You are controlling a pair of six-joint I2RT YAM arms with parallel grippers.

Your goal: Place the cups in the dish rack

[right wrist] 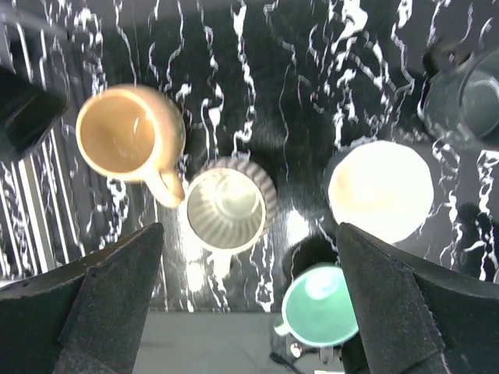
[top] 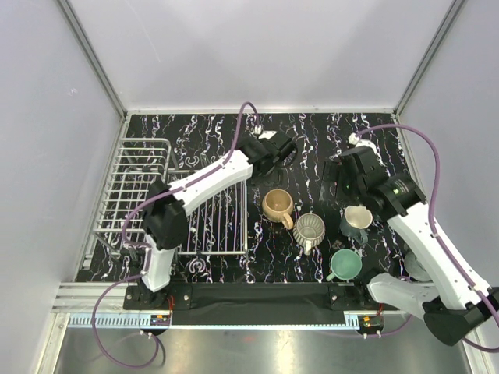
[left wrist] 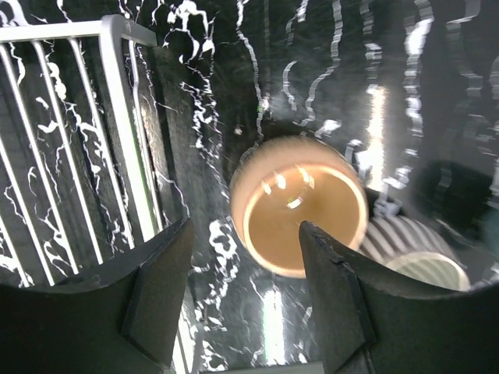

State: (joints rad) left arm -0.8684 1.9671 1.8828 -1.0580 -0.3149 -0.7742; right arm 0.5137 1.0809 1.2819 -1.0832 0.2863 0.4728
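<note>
The desk (top: pixel 312 132) is seen as a glossy black slab veined with white, like marble. At its 9 o'clock side the dish rack (top: pixel 140 167) is laid: thin white metal wire, with a raised basket part on the outer side and a flat grid part beside it toward 3 o'clock. Its long axis is run from 9 to 3 o'clock in the top view.

Four cups are stood upright on the desk at 3 o'clock of the rack and apart from it, mouths up. The peach-tan mug (top: pixel 277 204) is smooth and round, with its handle turned to about 5 o'clock. Just beside it at 4 o'clock the ribbed grey-beige mug (top: pixel 309 229) is set, its wall fluted in vertical ridges and its handle turned to 6 o'clock. The mint green mug (top: pixel 345 263) is placed nearest the arm bases, smooth and glossy, with its handle at about 8 o'clock. The grey-teal mug (top: pixel 359 218) is shown with a pale inside; its handle is turned to about 5 o'clock. A second grey-teal mug (right wrist: pixel 468 93) is caught at the edge of the right wrist view.

The left claw (top: pixel 279 148) is held at 12 o'clock of the peach-tan mug, its dark flat fingers (left wrist: pixel 156 304) parted moderately, with nothing gripped. The right claw (top: pixel 343 173) is spread wide above the cups and is empty.
</note>
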